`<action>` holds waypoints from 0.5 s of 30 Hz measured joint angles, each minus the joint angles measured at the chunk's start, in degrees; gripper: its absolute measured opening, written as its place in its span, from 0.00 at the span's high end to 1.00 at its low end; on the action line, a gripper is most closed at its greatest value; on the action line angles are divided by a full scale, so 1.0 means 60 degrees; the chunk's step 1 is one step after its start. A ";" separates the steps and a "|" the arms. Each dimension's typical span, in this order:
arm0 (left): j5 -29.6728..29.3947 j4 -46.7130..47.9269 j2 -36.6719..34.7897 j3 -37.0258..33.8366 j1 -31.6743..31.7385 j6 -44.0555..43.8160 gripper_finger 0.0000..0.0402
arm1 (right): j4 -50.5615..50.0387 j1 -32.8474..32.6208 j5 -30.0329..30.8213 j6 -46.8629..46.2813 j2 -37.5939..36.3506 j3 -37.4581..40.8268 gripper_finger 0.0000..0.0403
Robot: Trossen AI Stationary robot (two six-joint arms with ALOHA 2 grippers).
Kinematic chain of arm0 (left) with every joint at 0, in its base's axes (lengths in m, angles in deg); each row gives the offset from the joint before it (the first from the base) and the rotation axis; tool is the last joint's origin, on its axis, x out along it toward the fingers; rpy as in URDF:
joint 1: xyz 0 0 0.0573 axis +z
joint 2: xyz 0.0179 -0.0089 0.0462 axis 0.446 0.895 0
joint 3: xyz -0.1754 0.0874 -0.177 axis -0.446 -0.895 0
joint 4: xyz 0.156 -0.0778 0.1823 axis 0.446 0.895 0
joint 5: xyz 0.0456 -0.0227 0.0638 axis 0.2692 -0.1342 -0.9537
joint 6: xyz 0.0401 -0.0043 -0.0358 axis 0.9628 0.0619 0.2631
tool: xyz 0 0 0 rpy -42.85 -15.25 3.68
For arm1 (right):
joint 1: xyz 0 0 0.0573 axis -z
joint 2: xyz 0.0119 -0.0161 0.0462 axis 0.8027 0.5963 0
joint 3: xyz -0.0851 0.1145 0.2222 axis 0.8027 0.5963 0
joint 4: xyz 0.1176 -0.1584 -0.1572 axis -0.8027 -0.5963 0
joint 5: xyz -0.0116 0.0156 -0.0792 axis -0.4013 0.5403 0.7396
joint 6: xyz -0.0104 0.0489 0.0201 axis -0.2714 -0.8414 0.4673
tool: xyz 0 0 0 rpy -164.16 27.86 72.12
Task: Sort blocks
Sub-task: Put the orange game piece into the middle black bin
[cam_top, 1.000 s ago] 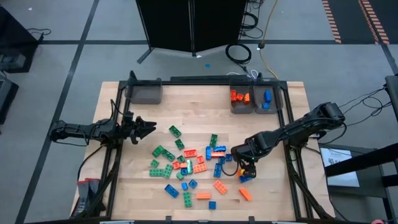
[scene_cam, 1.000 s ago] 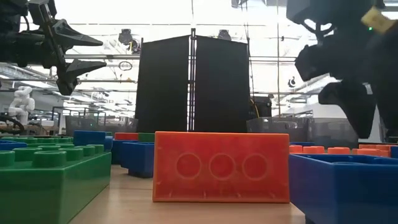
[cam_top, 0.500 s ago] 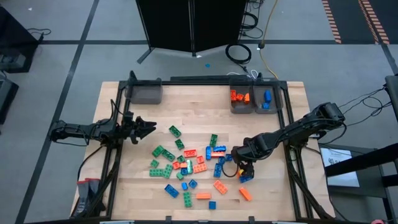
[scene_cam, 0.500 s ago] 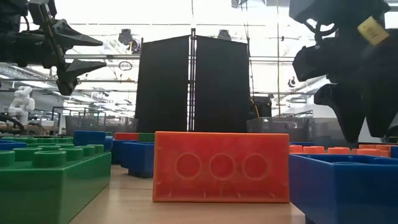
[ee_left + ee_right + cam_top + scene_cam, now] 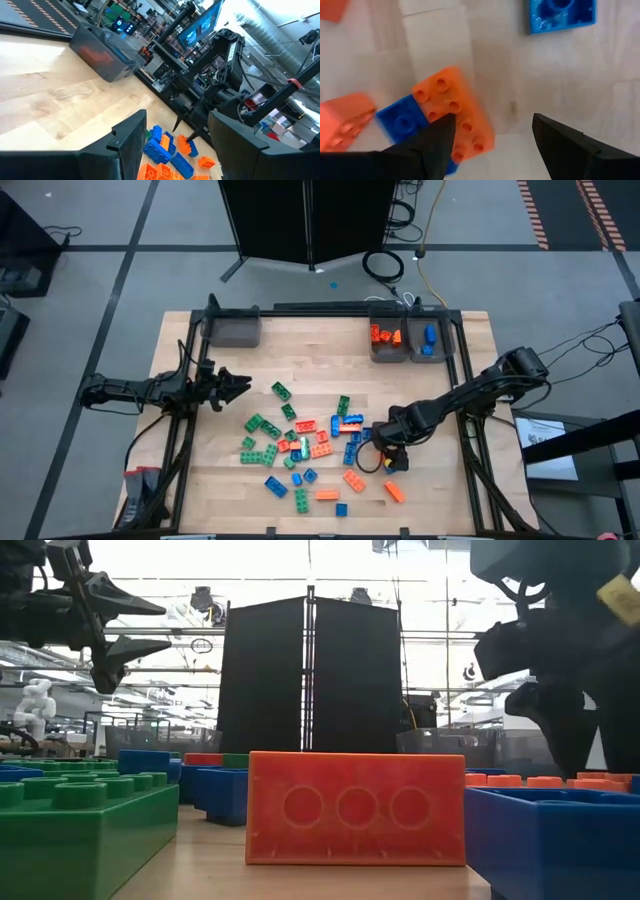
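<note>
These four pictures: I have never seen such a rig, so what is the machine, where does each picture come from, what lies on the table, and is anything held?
The machine is two dark robot arms at a wooden table. One picture looks straight down on it, one looks level across the tabletop, and one camera rides on each wrist.

Small studded toy blocks in green, orange and blue lie scattered mid-table. At the far edge stand grey bins: one holds orange blocks, its neighbour blue ones, and a third stands far to the left.

The left gripper waits open at the table's left side, holding nothing. The right gripper hangs open over the pile's right edge; its wrist camera shows an orange block and a blue block just below its fingers, not gripped.
</note>
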State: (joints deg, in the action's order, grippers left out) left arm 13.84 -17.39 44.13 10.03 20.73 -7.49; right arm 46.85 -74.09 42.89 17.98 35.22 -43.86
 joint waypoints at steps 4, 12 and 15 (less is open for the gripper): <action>-0.0018 -0.0004 -0.0003 0.0000 0.0000 -0.0004 0.46 | -0.0152 0.0350 0.0257 -0.0448 0.0089 -0.0006 0.36; -0.0189 -0.0009 -0.0004 0.0004 0.0000 0.0004 0.46 | -0.0679 0.1231 0.0820 -0.0334 0.0064 -0.0087 0.36; -0.0227 -0.0007 0.0011 0.0004 0.0001 0.0011 0.46 | -0.0793 0.1453 0.0942 0.0236 0.0091 -0.0226 0.36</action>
State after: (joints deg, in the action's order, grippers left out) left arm 12.48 -17.43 44.20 10.06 20.73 -7.43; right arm 42.10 -65.37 48.55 19.40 35.76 -45.21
